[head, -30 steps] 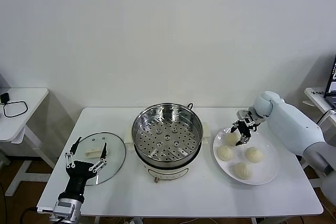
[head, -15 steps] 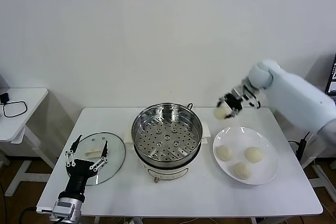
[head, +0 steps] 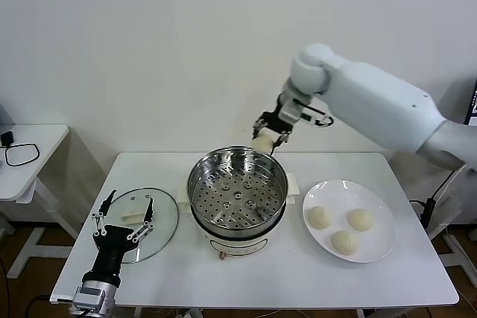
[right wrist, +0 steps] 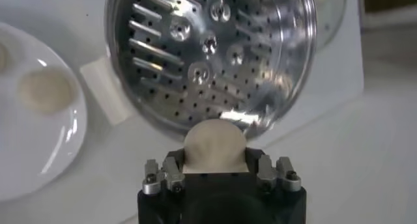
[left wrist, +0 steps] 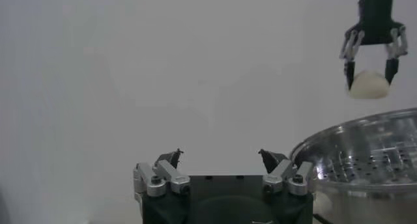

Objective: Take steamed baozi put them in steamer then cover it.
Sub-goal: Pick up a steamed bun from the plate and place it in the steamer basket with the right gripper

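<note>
Your left gripper (head: 123,221) waits near you with fingers spread wide over the glass lid (head: 153,217). Three baozi (head: 319,217) sit on the plate (head: 380,247). Farther back, your right gripper (head: 267,138) pinches one baozi (head: 262,142) between its fingers above the steamer (head: 237,188) rear rim.

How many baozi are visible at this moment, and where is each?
4: three baozi on the white plate at; one held by the right gripper above the steamer rim.
</note>
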`<state>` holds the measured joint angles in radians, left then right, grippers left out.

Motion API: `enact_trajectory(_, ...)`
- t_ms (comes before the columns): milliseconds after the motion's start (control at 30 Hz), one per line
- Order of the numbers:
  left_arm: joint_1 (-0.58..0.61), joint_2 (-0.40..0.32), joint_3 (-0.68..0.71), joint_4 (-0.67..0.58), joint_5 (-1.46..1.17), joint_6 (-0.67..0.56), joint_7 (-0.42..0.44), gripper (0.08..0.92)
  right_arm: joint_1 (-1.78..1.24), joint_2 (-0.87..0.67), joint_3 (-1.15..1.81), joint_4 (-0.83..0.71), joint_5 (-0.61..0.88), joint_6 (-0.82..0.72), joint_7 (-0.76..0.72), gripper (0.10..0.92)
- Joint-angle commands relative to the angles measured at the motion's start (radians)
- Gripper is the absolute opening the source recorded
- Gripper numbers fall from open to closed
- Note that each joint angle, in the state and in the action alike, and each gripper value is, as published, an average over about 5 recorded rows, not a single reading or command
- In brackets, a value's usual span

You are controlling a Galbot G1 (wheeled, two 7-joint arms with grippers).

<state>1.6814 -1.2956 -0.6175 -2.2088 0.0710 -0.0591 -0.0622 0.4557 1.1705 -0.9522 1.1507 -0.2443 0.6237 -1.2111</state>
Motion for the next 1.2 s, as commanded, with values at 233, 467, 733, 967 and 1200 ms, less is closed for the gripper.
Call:
enact_trajectory(233, 0.005, 0.000, -0.004, -0.006, -0.006, -0.005, -0.004, 0.823, -0.099, 0.131, -0.017, -0.043, -0.181, 0.074, 0.018, 0.645)
enact_trajectory(467, 0.005, -0.002, -0.007, -0.008, -0.009, -0.006, -0.006, 0.823, -0.153, 0.150, 0.014, -0.098, -0.238, 0.090, 0.028, 0.645)
enact_trajectory(733, 0.009, -0.003, -0.014, -0.006, -0.012, -0.010, -0.008, 0.823, -0.188, 0.172, 0.029, -0.132, -0.269, 0.099, 0.039, 0.658)
enact_trajectory(967, 0.010, -0.002, -0.021, -0.009, -0.017, -0.010, -0.007, 0.823, -0.181, 0.162, 0.041, -0.121, -0.269, 0.085, 0.061, 0.797)
enact_trajectory(1200, 0.013, -0.001, -0.024, -0.009, -0.018, -0.010, -0.006, 0.823, -0.087, 0.022, 0.066, -0.021, 0.007, -0.057, -0.022, 0.822)
